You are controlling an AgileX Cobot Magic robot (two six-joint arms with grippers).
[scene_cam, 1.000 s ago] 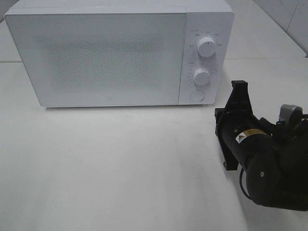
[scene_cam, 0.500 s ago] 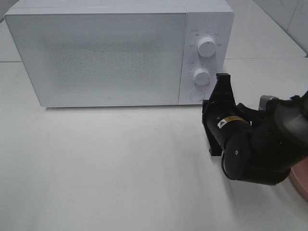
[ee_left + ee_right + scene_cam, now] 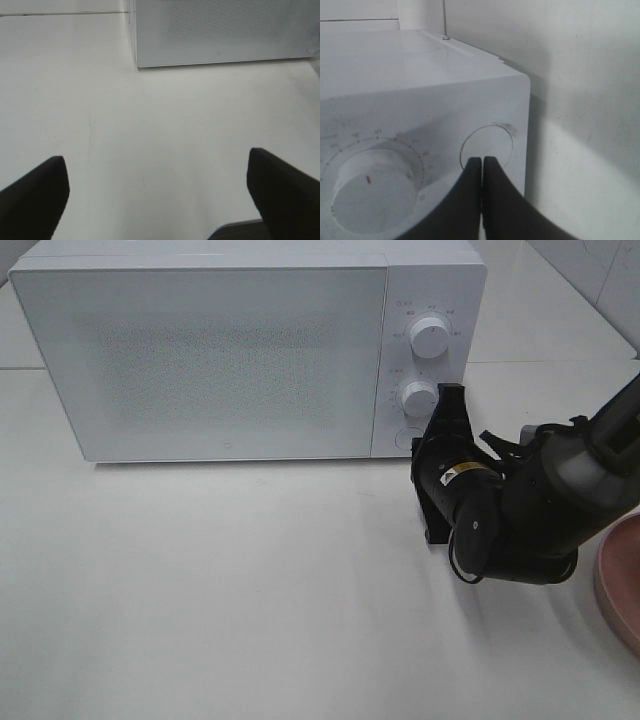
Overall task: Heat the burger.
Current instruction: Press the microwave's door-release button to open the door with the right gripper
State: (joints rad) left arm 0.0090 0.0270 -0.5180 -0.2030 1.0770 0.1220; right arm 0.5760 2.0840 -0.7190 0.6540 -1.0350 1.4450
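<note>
Burger: I cannot find it in any view, so I can't say whether it sits inside the microwave [image 3: 230, 360] or out of frame to the right. Starting on the left, my left gripper [image 3: 157, 155] hangs over bare table [image 3: 150, 115] with its jaws spread wide and nothing between them. Next comes the microwave with its door [image 3: 200, 370] closed; the frosted panel hides the cavity, so its contents are unknown to me. Right of the door are the two dials [image 3: 430, 337] and below them the round button [image 3: 487, 145]. My right gripper [image 3: 482, 160] is pinched fully together, holding nothing, with its tips aimed at the lower rim of that button; I cannot confirm contact. At the far right a slice of pink plate [image 3: 620, 585] shows, and that slice is bare. My read is that I'm at the door-release press, so the task looks early: opening, loading, closing and setting the dials all seem left to do.
</note>
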